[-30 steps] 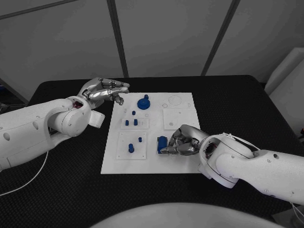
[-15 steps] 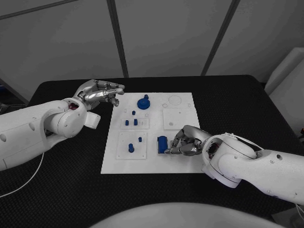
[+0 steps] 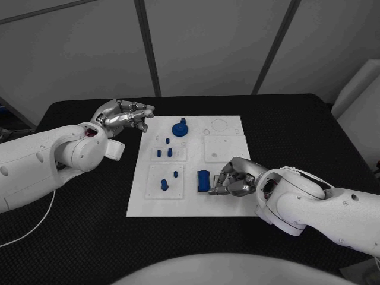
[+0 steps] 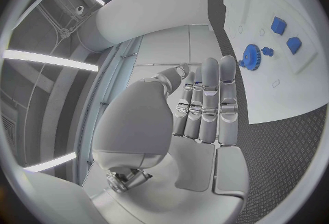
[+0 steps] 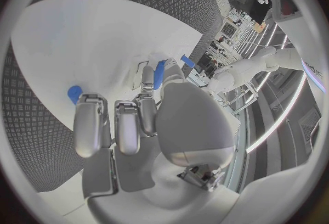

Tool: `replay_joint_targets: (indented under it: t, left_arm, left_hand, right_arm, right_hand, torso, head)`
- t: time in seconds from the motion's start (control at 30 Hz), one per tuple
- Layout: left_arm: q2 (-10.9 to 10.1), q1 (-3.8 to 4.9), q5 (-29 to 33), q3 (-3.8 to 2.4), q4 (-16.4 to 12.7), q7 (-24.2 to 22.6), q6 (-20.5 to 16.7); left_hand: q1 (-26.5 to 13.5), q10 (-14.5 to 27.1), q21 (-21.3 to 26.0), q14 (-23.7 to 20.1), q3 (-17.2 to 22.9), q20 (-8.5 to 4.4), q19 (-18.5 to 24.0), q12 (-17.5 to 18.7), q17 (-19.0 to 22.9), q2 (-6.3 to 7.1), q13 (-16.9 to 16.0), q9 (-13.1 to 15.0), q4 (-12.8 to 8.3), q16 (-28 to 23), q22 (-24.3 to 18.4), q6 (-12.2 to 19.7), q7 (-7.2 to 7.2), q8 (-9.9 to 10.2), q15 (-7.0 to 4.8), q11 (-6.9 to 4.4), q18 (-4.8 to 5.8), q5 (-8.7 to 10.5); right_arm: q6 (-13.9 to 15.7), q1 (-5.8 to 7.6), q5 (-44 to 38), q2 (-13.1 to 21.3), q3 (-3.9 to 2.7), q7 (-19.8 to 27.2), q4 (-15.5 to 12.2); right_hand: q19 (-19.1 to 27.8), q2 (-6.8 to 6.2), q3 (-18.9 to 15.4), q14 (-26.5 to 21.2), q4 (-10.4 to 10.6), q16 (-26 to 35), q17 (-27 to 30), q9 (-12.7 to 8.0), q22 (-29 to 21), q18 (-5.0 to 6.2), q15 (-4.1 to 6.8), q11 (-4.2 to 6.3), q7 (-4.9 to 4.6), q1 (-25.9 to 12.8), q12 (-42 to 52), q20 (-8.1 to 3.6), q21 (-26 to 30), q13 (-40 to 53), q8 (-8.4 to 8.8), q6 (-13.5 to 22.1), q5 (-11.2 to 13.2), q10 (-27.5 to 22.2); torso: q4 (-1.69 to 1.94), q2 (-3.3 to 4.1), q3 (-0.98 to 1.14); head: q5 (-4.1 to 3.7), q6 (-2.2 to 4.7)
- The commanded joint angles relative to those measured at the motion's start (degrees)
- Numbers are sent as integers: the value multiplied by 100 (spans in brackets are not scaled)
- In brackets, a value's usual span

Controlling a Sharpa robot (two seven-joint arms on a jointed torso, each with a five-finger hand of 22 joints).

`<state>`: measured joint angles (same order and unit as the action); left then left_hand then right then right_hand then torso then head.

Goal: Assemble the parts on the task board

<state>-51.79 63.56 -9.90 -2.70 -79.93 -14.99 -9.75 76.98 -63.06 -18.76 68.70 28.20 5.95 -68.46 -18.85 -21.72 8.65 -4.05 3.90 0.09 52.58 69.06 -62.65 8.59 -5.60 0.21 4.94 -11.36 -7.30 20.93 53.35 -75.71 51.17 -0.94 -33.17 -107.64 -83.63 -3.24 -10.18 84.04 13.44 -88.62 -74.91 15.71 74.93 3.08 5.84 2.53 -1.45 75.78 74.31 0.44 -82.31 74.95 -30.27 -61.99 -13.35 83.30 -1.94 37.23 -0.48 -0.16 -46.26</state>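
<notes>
The white task board (image 3: 190,205) lies mid-table. On it stand a blue gear (image 3: 180,128), short blue pegs (image 3: 162,152) and two more pegs (image 3: 164,184) in the near left plate. My right hand (image 3: 233,179) rests on the board's near right part beside an oblong blue block (image 3: 203,180) that stands on the board. My left hand (image 3: 126,116) hovers just off the board's far left corner, partly open and empty. The gear (image 4: 251,64) lies to the right of it.
The black table (image 3: 79,202) has free room to the left of and in front of the board. A white slab (image 3: 366,89) leans at the back right, off the table. A thin cable (image 3: 27,228) hangs off the near left.
My left hand has drawn back slightly to the left, still near the board's far corner. My right hand has shifted slightly to the right, away from the blue block.
</notes>
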Motion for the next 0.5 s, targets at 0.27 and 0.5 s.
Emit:
replay_joint_targets:
  t: [0.27, 0.5]
  left_arm:
    - [-13, 6, 58, -4, -70, -32, 48]
    - [-11, 6, 58, -3, -130, -32, 27]
  left_hand:
    - [-23, 39, 33, -1, 8, 28, -21, -35, 7, -16, 10, -9, 16, -22, -9, 27, 22, 18, 29, 4, 96, -9]
    - [-14, 43, 38, -7, 10, 28, -23, -39, 11, -11, 9, -9, 6, -28, -14, 30, 21, 19, 29, 3, 96, -12]
  right_arm:
    - [518, 10, 55, 519, -8, 860, -265]
    - [614, 104, 99, 1106, -31, 1200, -360]
  right_hand:
    - [178, 93, -30, 484, -49, 139, -1036, -121, -75, 43, -80, -109, -139, 249, -251, 72, 184, -173, 284, 294, -305, -158]
    - [246, 281, -1, 472, -82, 174, -991, -331, -194, 74, -148, -181, -228, 563, -433, 148, 274, -288, 737, 263, -532, -227]
  torso:
    - [-13, -5, 6]
    - [-20, -8, -8]
  head:
    - [-22, 8]
    - [-117, 37]
